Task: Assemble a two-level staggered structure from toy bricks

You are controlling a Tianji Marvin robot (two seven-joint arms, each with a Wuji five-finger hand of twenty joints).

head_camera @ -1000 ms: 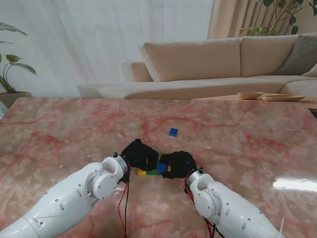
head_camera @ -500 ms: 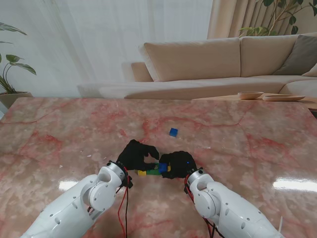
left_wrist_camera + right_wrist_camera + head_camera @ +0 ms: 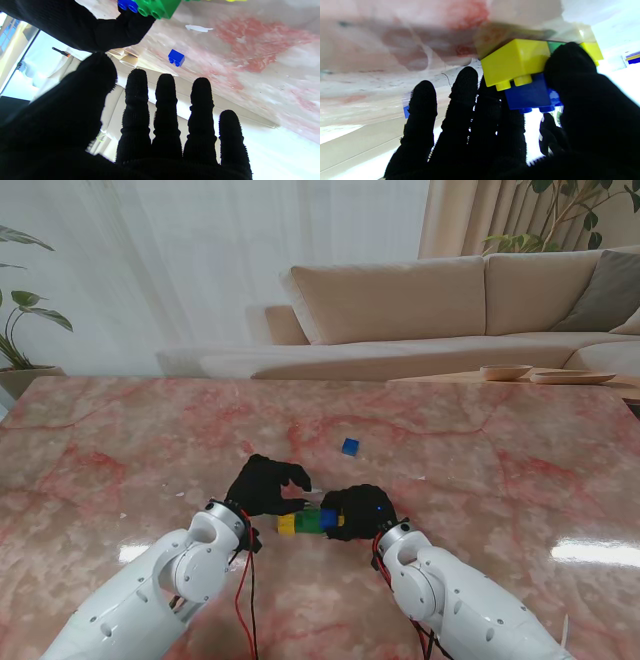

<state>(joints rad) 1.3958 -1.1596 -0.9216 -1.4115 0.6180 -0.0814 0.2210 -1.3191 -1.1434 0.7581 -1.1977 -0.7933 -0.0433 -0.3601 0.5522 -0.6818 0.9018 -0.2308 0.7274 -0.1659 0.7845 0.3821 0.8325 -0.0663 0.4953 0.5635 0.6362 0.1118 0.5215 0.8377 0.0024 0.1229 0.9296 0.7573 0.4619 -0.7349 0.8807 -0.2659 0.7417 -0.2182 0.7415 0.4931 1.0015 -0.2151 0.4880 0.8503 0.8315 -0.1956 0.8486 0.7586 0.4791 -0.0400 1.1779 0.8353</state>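
The brick row (image 3: 308, 522) is lying on the marble table (image 3: 500, 470), near to me: yellow at its left end, then green, with a blue brick (image 3: 532, 96) sitting on top. The right hand (image 3: 360, 510) is gripping the right end, thumb pressing the blue brick and hiding, it seems, another yellow one. The left hand (image 3: 265, 485) is hovering just beside, fingers spread, holding nothing. A loose blue brick (image 3: 350, 446) is lying farther away.
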